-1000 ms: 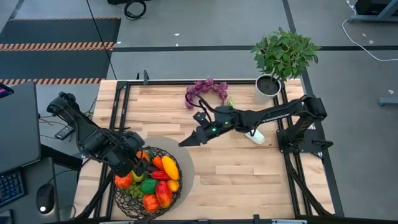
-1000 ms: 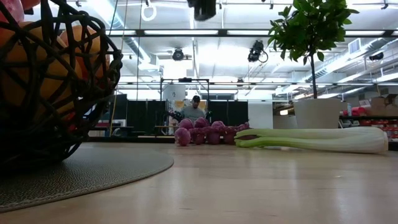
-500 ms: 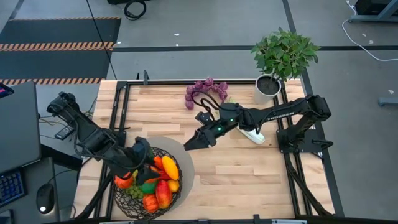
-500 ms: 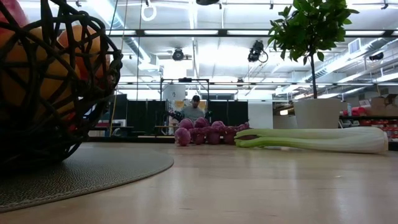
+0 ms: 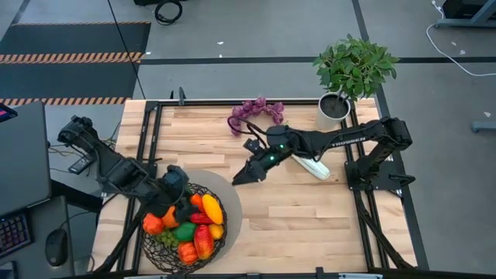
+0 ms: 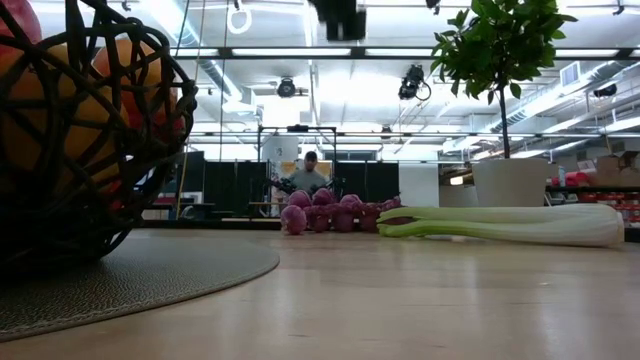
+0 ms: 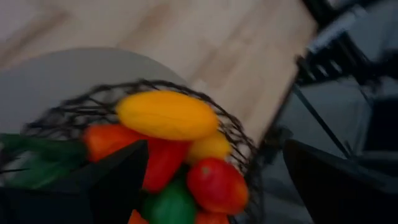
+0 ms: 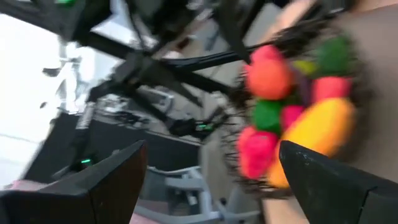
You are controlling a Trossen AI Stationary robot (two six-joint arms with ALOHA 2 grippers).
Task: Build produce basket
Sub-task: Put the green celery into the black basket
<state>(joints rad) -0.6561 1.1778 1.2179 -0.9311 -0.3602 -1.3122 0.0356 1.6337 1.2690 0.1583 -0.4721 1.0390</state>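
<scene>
The dark wire basket [image 5: 184, 242] stands on a round grey mat [image 5: 229, 194] at the table's near left. It is filled with toy produce, among them a yellow pepper [image 5: 211, 209] and red, orange and green pieces. My left gripper [image 5: 174, 184] hovers open and empty over the basket's far rim; its wrist view [image 7: 216, 149] looks down on the produce. My right gripper [image 5: 239, 177] hangs open and empty over the table's middle, pointing at the basket [image 8: 298, 93]. A string of purple onions and a celery stalk [image 5: 310, 164] lie on the table at the far side.
A white pot with a leafy plant [image 5: 353, 74] stands at the far right corner. The celery [image 6: 510, 225] lies under my right arm, the onions [image 6: 335, 215] just beyond it. Bare wood [image 5: 310, 225] stretches right of the mat. A person sits in the room behind.
My left gripper has risen and shifted a little over the basket, leaving the produce in place. My right gripper has shifted a little toward the right edge.
</scene>
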